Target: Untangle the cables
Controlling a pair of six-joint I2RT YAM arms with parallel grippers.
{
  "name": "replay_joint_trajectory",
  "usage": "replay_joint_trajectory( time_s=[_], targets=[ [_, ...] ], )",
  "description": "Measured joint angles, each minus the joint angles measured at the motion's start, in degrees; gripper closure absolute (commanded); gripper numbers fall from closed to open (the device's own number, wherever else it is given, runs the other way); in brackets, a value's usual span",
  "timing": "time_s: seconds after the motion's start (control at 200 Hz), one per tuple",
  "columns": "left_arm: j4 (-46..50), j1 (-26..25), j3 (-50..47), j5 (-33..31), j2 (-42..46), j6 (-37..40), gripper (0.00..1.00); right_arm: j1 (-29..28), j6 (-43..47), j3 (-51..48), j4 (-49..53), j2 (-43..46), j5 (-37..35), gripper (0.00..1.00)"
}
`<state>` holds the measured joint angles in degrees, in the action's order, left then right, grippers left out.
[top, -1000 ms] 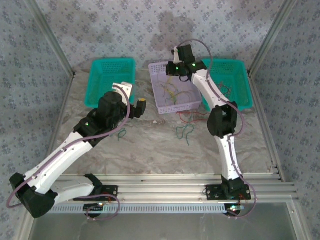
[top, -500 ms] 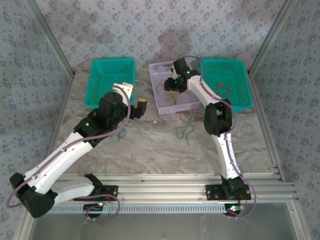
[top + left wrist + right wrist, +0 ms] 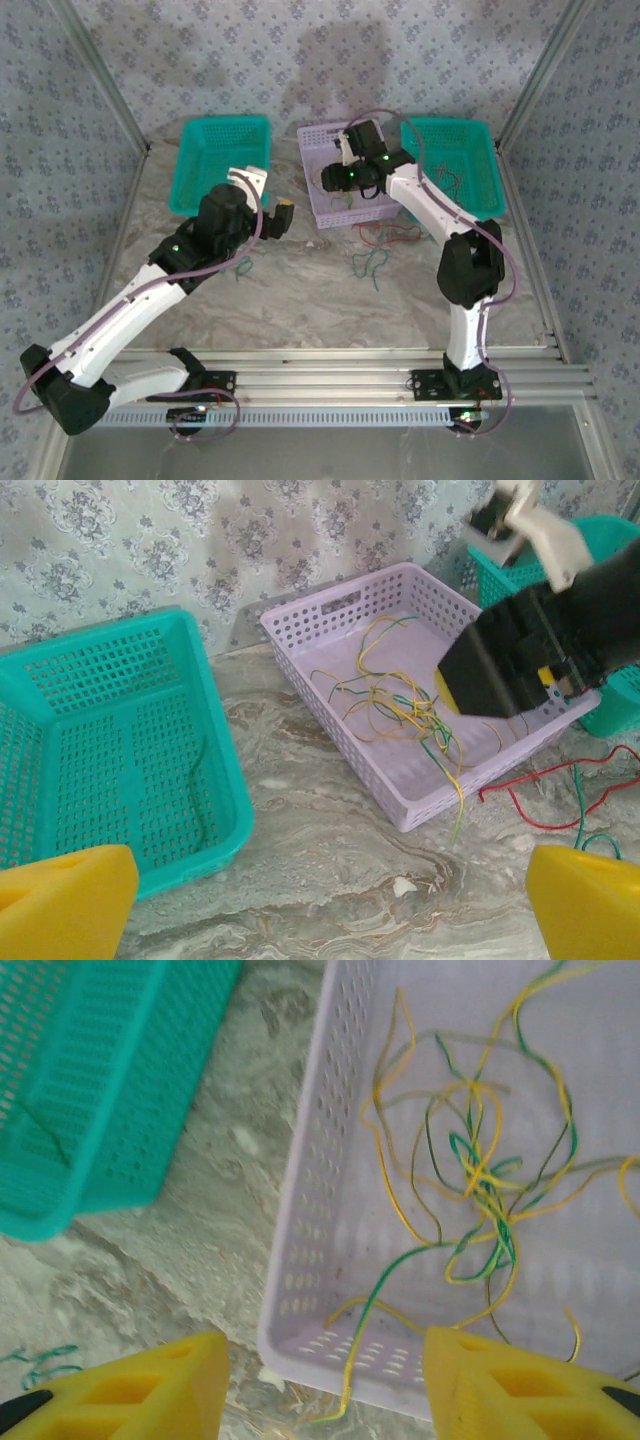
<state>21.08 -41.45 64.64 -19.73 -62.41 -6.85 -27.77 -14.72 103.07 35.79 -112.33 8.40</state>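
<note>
Pick step. Over lilac basket (image 3: 310,1220): right gripper (image 3: 322,1345), jaws spread, empty; cable tangle (image 3: 480,1190) inside, just ahead. Idle over table (image 3: 330,810): left gripper (image 3: 328,870), jaws wide apart. Next: descend on one outer strand, pinch, pull clear.

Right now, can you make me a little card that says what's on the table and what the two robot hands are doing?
Middle: lilac basket holding a tangle of yellow and green cables
Left side: left teal basket, one green strand inside
Right side: right teal basket, a few strands inside
Loose on table: red cable, green cable
Left arm: left gripper open, holding nothing
Right arm: right gripper open, above the lilac basket's corner, holding nothing
</note>
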Motion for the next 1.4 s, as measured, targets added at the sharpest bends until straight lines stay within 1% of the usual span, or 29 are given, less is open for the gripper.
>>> replay_joint_trajectory(
  time_s=[0.23,0.555,0.635,0.725,0.784,0.834,0.914,0.959,1.164,1.279,1.399],
  targets=[
    [0.02,-0.33,0.00,0.00,-0.02,0.02,0.00,-0.15,-0.17,-0.35,0.81,-5.49,0.37,0.53],
    [0.07,-0.37,0.00,0.00,-0.28,0.39,0.00,-0.87,0.87,4.44,3.67,-10.80,0.07,0.53],
    [0.07,-0.35,0.00,-0.02,-0.28,0.39,0.00,-0.87,0.90,5.18,4.13,-12.04,-0.04,0.57],
    [0.20,-0.37,0.00,-0.02,-0.28,0.39,0.00,-0.87,1.09,5.97,4.96,-13.22,-0.07,0.58],
    [0.22,-0.37,0.00,-0.02,-0.28,0.39,0.00,-0.79,1.09,6.23,5.11,-13.70,-0.04,0.61],
    [0.22,-0.37,0.00,-0.02,-0.28,0.42,0.00,-0.72,1.09,6.64,5.35,-14.10,-0.04,0.68],
    [0.22,-0.37,0.00,-0.02,-0.28,0.39,0.01,-0.59,1.25,7.54,5.51,-14.80,0.02,0.75],
    [0.22,-0.37,0.00,0.00,-0.28,0.39,0.00,-0.52,1.01,7.89,5.51,-15.08,0.17,0.81],
    [0.22,-0.57,0.00,-0.02,-0.28,0.42,0.00,-0.11,0.61,8.79,5.86,-15.54,0.61,0.95],
    [0.22,-0.57,0.00,0.00,-0.28,0.42,0.00,0.24,0.44,9.07,5.88,-15.54,0.92,0.99],
    [0.22,-0.57,0.00,0.00,-0.28,0.42,0.01,0.85,0.39,11.28,6.49,-15.61,0.85,1.00]
  ],
)
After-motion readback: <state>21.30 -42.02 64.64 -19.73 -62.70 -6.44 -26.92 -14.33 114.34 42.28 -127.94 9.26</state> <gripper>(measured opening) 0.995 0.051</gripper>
